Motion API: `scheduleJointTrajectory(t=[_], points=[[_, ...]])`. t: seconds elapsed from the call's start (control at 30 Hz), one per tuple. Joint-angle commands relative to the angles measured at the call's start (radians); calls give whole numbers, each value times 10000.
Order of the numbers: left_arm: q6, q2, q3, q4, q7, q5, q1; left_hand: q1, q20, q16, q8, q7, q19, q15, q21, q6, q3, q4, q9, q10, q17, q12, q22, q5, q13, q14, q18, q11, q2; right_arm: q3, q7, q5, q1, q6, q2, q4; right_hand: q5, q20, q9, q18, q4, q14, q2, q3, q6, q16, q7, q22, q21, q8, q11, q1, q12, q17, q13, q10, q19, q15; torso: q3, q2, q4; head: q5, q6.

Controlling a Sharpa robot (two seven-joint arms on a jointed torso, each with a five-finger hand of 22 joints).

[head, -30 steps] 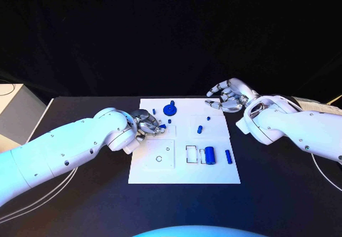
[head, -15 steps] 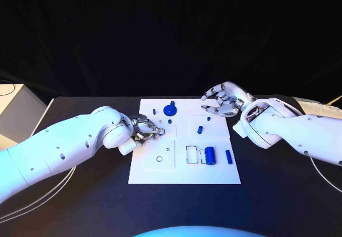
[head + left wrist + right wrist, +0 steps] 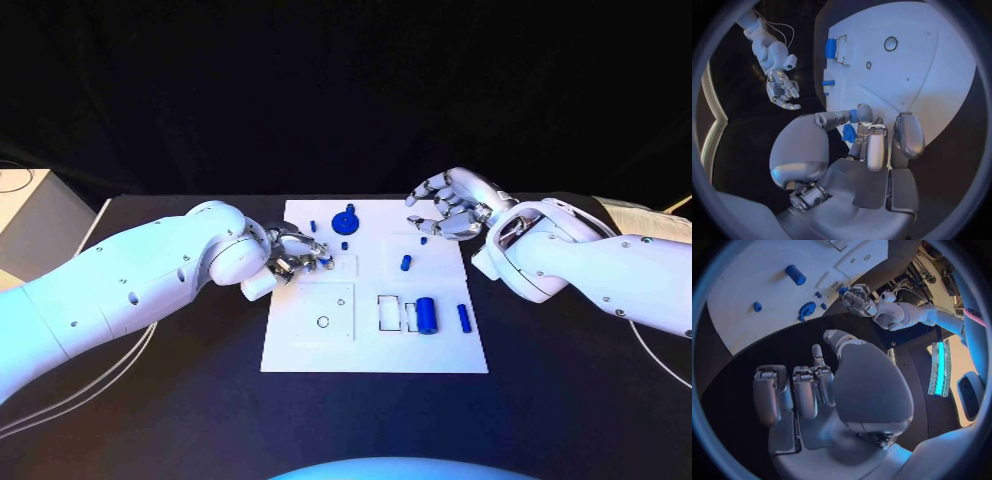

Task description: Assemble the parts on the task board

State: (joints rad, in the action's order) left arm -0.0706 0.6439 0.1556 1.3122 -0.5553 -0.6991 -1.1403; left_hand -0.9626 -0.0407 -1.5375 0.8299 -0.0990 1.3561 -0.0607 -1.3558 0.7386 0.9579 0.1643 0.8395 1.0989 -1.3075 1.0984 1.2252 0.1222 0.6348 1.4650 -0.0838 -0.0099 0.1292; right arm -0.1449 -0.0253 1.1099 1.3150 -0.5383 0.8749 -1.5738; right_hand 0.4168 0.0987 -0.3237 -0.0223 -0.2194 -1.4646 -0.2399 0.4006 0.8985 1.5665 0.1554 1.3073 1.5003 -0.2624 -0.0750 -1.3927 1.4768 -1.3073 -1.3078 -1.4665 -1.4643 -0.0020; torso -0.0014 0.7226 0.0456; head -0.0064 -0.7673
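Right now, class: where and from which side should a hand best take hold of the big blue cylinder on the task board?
Grip the big blue cylinder across its round sides near the middle, coming down from above. It lies flat on the task board, long axis running away from the robot, beside a white slot, so fingers probably fit best on its left and right flanks.

A black table (image 3: 173, 400) spans the lower half of the head view, with a black backdrop (image 3: 346, 90) behind it from 10 to 2 o'clock. A pale grey cabinet (image 3: 29, 235) stands at 9 o'clock, just beside the table's edge. Thin white cables (image 3: 87, 395) lie across the table toward 8 o'clock.
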Motion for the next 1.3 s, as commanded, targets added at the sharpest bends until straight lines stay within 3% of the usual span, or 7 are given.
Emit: scheduleJointTrajectory(t=[0.03,0.27,0.43,0.73,0.9,1.03,1.3], points=[[-556,-175,-3,-193,-217,-553,-180,113,11,-79,-17,389,76,-53,-71,471,1411,-1311,-23,107,-2111,62,55,36,49,818,15,-6,-174,-1,-1,263,-6,168,-20,-6,83,-37,18,26,4,-1062,-55,72,85,43,18,2052,-38,53,36,-20,37,-2635,-1835,-172,-769,-26,4,-3,-6,27,16],[-1779,-556,-143,-651,-436,-1492,-647,375,13,-211,-8,414,243,-68,-234,637,1480,-1311,-8,350,-2375,191,309,77,199,943,72,-29,-296,-2,-34,287,-6,160,-57,49,148,-36,21,22,26,-1062,-77,122,89,43,21,2039,-55,60,34,-3,36,-2635,-1834,-171,-763,-25,21,-10,-11,33,37],[-3497,-950,-395,-1126,-599,-2128,-1139,474,40,-318,-121,454,378,-121,-368,874,1433,-1683,96,615,-2600,210,509,1091,264,1043,115,-80,-235,-2,-10,234,-6,82,-114,149,178,-33,26,14,24,-1062,-112,143,79,43,32,2018,-83,73,25,52,15,-2635,-1815,-150,-751,-20,5,2,-11,54,80],[-6406,-1777,-817,-2346,-816,-2387,-1899,395,34,-333,-316,456,418,-130,-402,999,1197,-1848,148,750,-2633,172,576,1421,302,1058,132,-88,-286,-2,27,67,-5,-2,-273,373,180,-31,29,12,20,-1062,-126,150,70,43,36,2011,-93,81,21,82,10,-2635,-1810,-145,-748,-17,24,-5,-39,89,120],[-7078,-2254,-997,-3080,-893,-2251,-2209,352,38,-333,-444,464,433,-137,-409,1123,1060,-1935,163,917,-2633,218,593,1569,450,1058,135,-98,-301,-1,32,27,-4,-16,-354,443,184,-30,30,9,20,-1062,-129,156,66,43,37,2003,-104,85,19,90,3,-2635,-1804,-139,-743,-16,49,-8,-30,89,125],[-7323,-2563,-1157,-3454,-929,-2168,-2340,355,66,-333,-743,511,476,-172,-428,1418,724,-2058,194,1217,-2633,235,643,2223,668,1058,146,-143,-293,-1,34,16,-3,-17,-419,483,189,-30,31,10,21,-1062,-129,160,64,43,37,2005,-101,87,19,93,1,-2635,-1803,-137,-744,-15,22,-7,-18,55,145],[-6888,-2988,-1508,-3679,-929,-2311,-2465,469,139,-333,-1032,623,696,-251,-610,1867,358,-2106,319,1724,-2633,327,949,3070,1064,1058,221,-244,-339,-1,47,10,-3,-27,-506,556,246,-26,35,8,29,-1062,-132,201,55,43,40,2001,-108,98,17,115,2,-2635,-1803,-137,-741,-12,15,-17,14,78,141]])
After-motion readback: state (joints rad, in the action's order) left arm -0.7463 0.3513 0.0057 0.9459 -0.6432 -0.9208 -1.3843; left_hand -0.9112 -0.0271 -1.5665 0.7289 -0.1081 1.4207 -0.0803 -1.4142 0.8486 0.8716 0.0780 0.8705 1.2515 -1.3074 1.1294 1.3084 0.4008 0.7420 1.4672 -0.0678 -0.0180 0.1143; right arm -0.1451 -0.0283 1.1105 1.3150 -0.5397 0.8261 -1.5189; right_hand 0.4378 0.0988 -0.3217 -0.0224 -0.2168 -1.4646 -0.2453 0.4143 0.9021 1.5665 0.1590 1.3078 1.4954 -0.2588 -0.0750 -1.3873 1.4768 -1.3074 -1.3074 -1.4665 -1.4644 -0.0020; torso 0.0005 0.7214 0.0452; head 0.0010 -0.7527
